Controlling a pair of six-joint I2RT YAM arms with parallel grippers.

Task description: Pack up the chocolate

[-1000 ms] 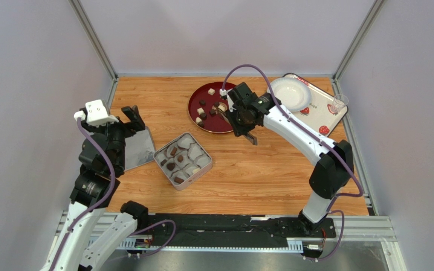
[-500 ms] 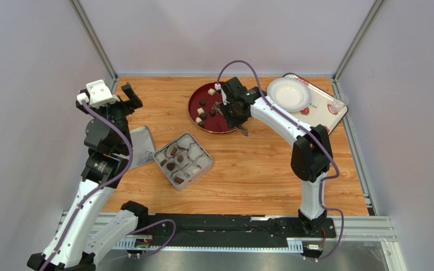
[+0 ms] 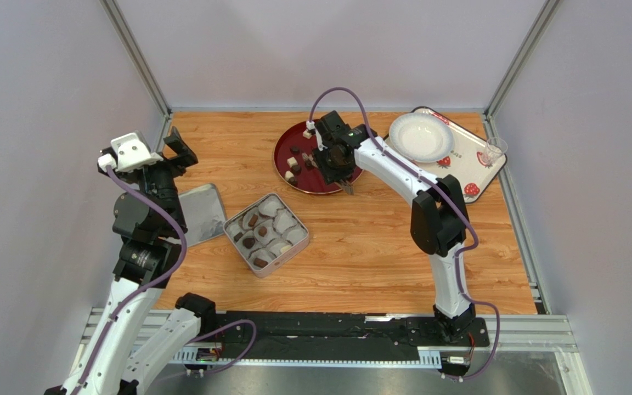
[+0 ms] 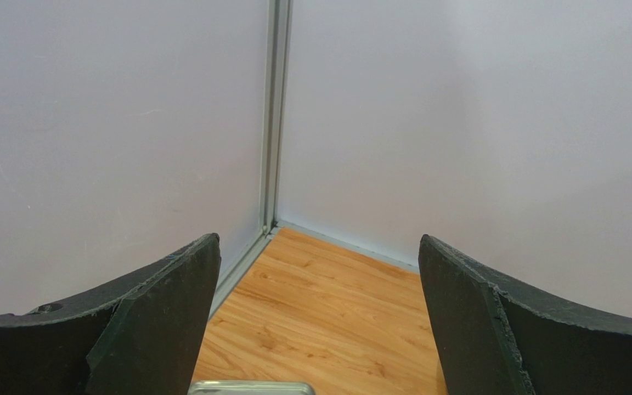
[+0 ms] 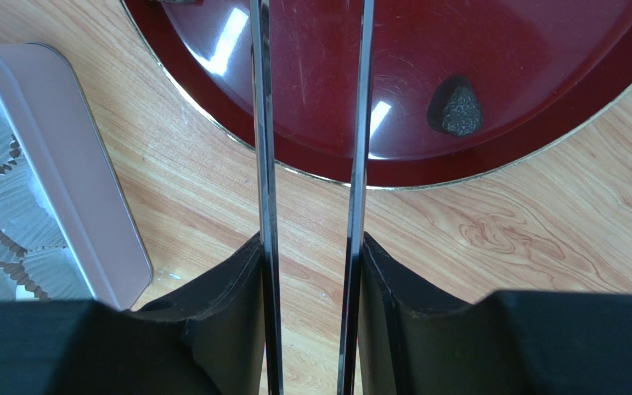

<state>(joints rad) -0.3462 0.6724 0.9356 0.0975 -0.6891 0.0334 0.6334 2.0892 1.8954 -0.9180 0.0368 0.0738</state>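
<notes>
Several pieces of chocolate (image 3: 294, 151), dark and cream-white, lie on the red plate (image 3: 327, 183). More of them sit in paper cups in the open tin (image 3: 230, 220). My right gripper (image 3: 333, 156) hangs over the plate, shut on the metal tongs (image 5: 262, 123). The tongs' two arms stand slightly apart with nothing between them. One dark chocolate (image 5: 455, 107) lies on the red plate (image 5: 525, 74), right of the tongs. My right gripper (image 5: 311, 255) presses on both arms of the tongs. My left gripper (image 3: 177, 148) is open and empty, raised at the far left.
The tin's lid (image 3: 200, 214) lies flat left of the tin, and its edge (image 4: 249, 387) shows below my left gripper (image 4: 318, 271). A white plate (image 3: 420, 136) rests on a patterned tray (image 3: 468, 169) at the back right, beside a clear cup (image 3: 495, 151). Walls enclose the table.
My right arm has moved back and left over the red plate, and the tongs' arms have spread a little. My left arm has risen from the lid toward the back-left corner.
</notes>
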